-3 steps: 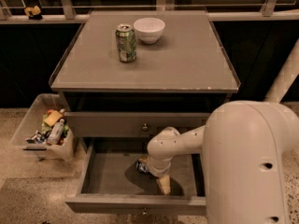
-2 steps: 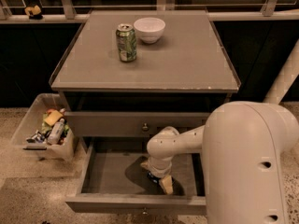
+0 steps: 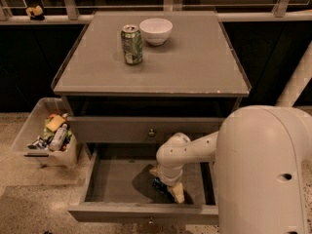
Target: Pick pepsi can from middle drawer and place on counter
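level with a second ago, the claw (image 3: 168, 183) has shifted toward the front of the middle drawer (image 3: 113, 182), and the pepsi can (image 3: 160, 185) has shifted that way too. the can lies tilted on the drawer floor, right of the drawer's centre and near its front wall, tucked under the claw and partly hidden by it. whether the claw is spread or pinching the can, i cannot tell. above the drawer, the table (image 3: 190, 67) carries a green can (image 3: 132, 44) and a white bowl (image 3: 156, 30).
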Controlling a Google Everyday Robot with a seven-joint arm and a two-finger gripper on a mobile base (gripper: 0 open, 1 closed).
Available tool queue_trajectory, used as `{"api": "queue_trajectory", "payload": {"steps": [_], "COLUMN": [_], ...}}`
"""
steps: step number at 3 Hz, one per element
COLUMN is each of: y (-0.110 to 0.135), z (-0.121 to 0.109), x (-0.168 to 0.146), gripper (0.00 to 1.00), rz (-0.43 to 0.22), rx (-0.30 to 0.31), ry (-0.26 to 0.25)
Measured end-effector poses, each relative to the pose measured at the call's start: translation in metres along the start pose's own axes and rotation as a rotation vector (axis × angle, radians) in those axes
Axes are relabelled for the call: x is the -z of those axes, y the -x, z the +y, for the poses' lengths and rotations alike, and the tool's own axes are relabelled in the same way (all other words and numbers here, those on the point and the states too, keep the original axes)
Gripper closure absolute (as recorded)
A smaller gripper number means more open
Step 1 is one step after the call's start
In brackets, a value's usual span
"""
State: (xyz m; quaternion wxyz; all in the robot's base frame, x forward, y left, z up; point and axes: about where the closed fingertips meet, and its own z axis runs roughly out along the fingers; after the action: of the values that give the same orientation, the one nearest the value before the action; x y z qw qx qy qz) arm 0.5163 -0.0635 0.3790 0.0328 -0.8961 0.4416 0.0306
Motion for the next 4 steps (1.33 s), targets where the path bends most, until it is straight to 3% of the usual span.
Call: {"api": "queue_trajectory", "payload": {"steps": [1,2,3,4], "y": [-0.0068,-0.0081,-0.0081,-0.0081], "z": [0.0202,0.0216,0.0216,0.0216], "x": [-0.0113,-0.0115,-0.0115,-0.0115], "gripper": [0.00,0.00,0.17,0.41], "rz": [-0.015,-0.016,-0.016,-0.016], "rx": [0.027,0.029,0.029,0.029], "ry": [-0.015,-0.017,-0.017,-0.017]}}
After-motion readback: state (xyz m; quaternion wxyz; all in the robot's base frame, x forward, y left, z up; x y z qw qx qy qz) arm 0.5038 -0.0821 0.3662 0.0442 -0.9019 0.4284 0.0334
